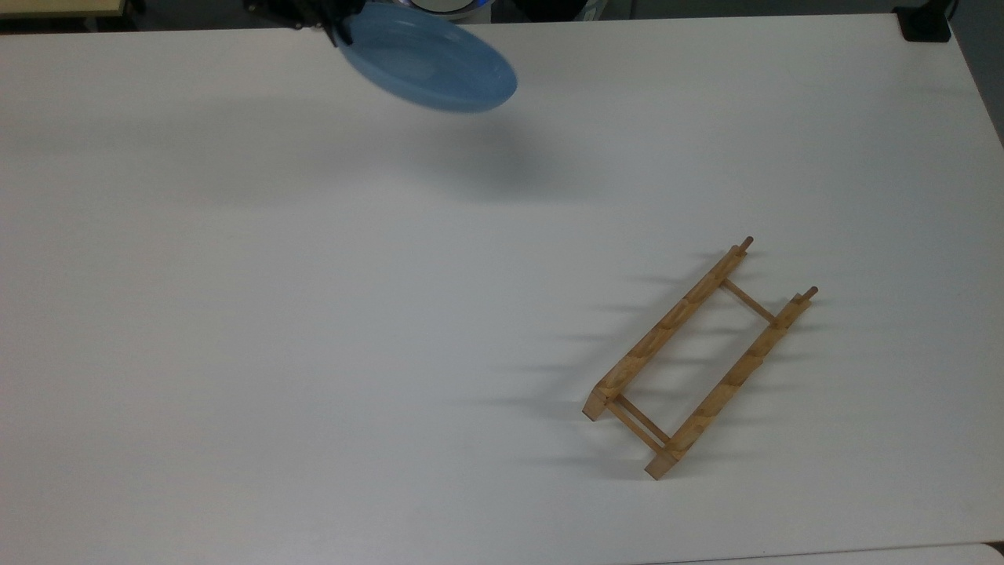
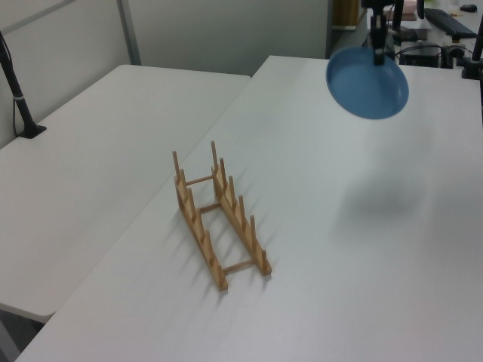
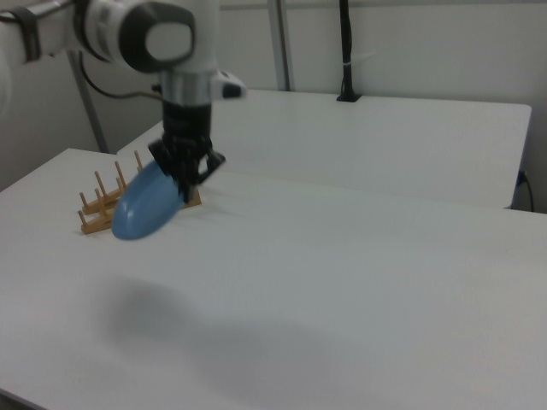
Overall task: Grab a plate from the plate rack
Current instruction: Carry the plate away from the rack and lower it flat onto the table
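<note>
1. One plate [image 1: 430, 69]: round, glossy light blue. It hangs in the air, tilted, at the upper left of centre in the top view, near the far table edge. In the left view the plate [image 2: 368, 84] sits at the upper right of the frame, its hollow face turned toward the camera. In the right view the plate [image 3: 147, 207] is at the left of centre, seen nearly edge-on, slanting down to the right view's left.

2. One gripper [image 3: 189, 183]: black, pointing down from the white arm [image 3: 137, 32]. Its jaws pinch the plate by the rim, at the plate's upper edge. In the top view the gripper [image 1: 333, 27] is at the top edge of the frame, gripping the rim on the top view's left; in the left view the gripper [image 2: 376, 53] meets the rim at its top.

3. One plate rack [image 1: 698, 358]: light wood, two rails joined by thin crossbars, standing on the table at the lower right of the top view. Nothing sits in it. It lies well apart from the plate. In the left view the plate rack [image 2: 219, 216] is at the lower left of centre, its upright pegs showing; in the right view the plate rack [image 3: 107, 207] is at the left edge, partly hidden behind the plate.

4. One white table [image 1: 314, 314] bears the rack, with a soft shadow under the plate. A second white table [image 2: 83, 128] stands beside it at the left view's left.
</note>
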### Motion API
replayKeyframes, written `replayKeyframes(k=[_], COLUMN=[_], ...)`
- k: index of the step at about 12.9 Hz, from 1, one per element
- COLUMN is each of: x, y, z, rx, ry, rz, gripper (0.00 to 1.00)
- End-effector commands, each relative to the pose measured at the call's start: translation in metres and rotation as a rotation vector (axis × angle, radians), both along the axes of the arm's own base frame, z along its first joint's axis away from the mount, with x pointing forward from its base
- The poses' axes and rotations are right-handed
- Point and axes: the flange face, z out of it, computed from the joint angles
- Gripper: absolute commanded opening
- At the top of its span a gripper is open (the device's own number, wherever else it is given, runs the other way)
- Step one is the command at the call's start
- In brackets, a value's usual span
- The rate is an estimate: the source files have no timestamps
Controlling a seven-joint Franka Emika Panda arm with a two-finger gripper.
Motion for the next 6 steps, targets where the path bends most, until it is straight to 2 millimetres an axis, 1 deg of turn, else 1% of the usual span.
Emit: replayKeyframes(k=[1,2,4,6], x=[0.010,0.015,0.021,0.027], y=[-0.038,-0.053,-0.067,-0.082], z=[-0.073,-0.098,-0.133,-0.161], rx=[0.047,0.048,0.038,0.032], ry=[0.120,0.145,0.158,0.166], rz=[-0.055,-0.076,-0.102,-0.125], gripper=[0.00,0.00,0.00,0.00])
